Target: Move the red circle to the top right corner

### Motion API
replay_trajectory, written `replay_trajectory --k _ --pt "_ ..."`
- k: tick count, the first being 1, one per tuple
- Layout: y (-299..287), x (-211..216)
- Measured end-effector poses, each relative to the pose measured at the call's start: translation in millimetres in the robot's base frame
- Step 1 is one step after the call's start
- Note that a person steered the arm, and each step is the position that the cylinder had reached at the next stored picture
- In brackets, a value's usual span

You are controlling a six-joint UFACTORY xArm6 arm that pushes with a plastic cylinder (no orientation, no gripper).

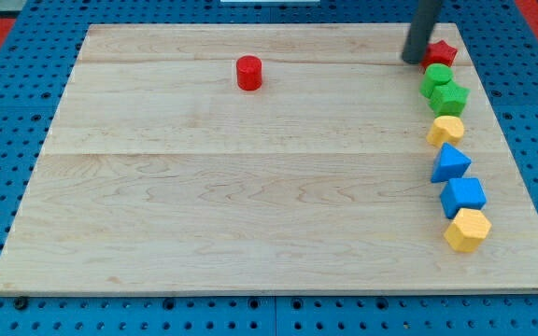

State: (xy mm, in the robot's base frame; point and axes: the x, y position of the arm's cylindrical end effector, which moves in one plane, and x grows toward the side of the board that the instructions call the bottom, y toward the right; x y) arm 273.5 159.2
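Note:
The red circle (248,73), a short red cylinder, stands on the wooden board (250,187) near the view's top, left of centre. My tip (413,60) is at the view's top right, far to the right of the red circle. It touches the left side of a red star (443,51) that sits near the board's top right corner.
A column of blocks runs down the board's right side below the red star: two green blocks (436,79) (451,97), a yellow block (446,130), a blue triangle (450,163), a blue cube (463,196) and a yellow hexagon (467,230).

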Motion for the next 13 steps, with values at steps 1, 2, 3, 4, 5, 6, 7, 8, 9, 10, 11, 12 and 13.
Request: replay_trajectory --k 1,2,3,4,5,6,7,8,9,10,11,12,13 --pt "-119.9 -10.2" --pt "-236.5 -24.9" --pt "-235.5 47.5" --pt "-186.1 48.6" --pt "-198.8 -10.4" --pt "-235.1 -18.3" --pt "-239.5 -23.5" --pt "-185.5 -49.6" --pt "-141.9 -49.8" --pt "-54.7 -60.3" --pt "10.1 -56.5" --pt "13.3 -56.3" --pt "-17.6 -39.0"
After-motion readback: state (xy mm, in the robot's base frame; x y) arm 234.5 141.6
